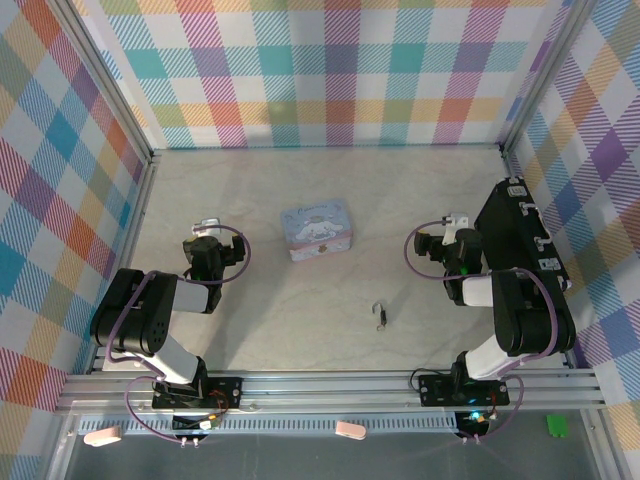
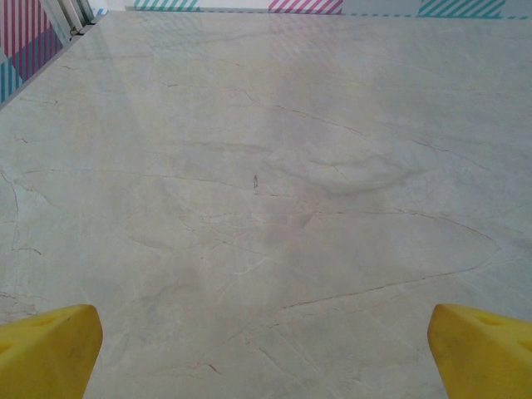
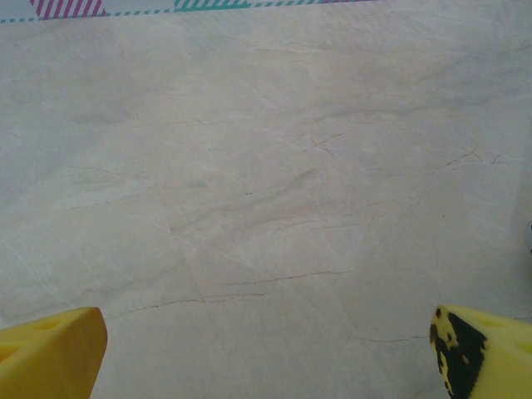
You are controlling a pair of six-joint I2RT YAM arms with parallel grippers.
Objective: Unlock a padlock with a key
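Note:
The tiny metal padlock (image 1: 378, 308) lies on the pale marble table (image 1: 300, 310), near the front and a bit right of centre, its thin loop toward the back. A slim dark piece (image 1: 381, 323) that looks like the key lies right against its near end; I cannot tell whether they are joined. My left gripper (image 1: 206, 228) (image 2: 266, 353) rests at the left, open, its yellow fingertips (image 2: 50, 349) wide apart over bare table. My right gripper (image 1: 447, 232) (image 3: 266, 353) rests at the right, open too, with nothing between its yellow fingertips (image 3: 51, 349). Both are well away from the padlock.
A pastel-blue cartoon-print tin box (image 1: 318, 228) stands mid-table behind the padlock. Plaid walls (image 1: 330, 70) close in the back and both sides. A metal rail (image 1: 330, 385) runs along the front edge by the arm bases.

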